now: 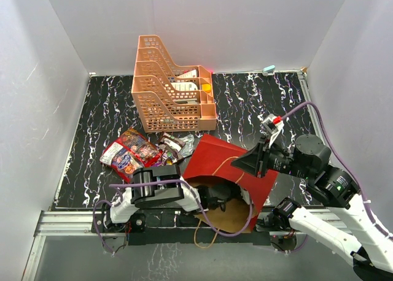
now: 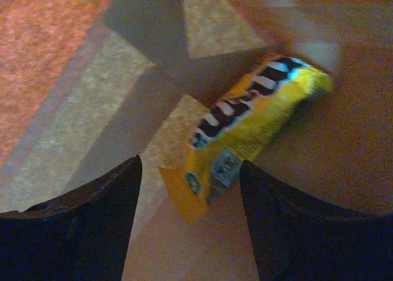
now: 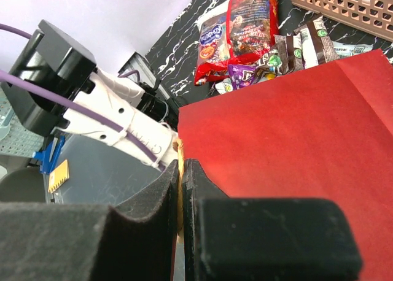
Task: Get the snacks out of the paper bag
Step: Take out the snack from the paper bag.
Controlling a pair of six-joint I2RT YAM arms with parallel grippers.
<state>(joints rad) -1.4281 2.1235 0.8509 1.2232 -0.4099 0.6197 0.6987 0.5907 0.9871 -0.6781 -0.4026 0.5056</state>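
Nothing reads clearly: print on the yellow packet is blurred; the blue oval logo on the red snack bag is too small.

We had our left arm stretched out low toward the right, and the left gripper had its fingers spread wide apart. Our right arm reached in leftward, right gripper pinched tight on the paper bag handle.

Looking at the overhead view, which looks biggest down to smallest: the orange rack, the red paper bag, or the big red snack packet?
1. Orange rack and paper bag: they look about alike, too close to rank.
2. Big red snack packet: clearly smaller than both.
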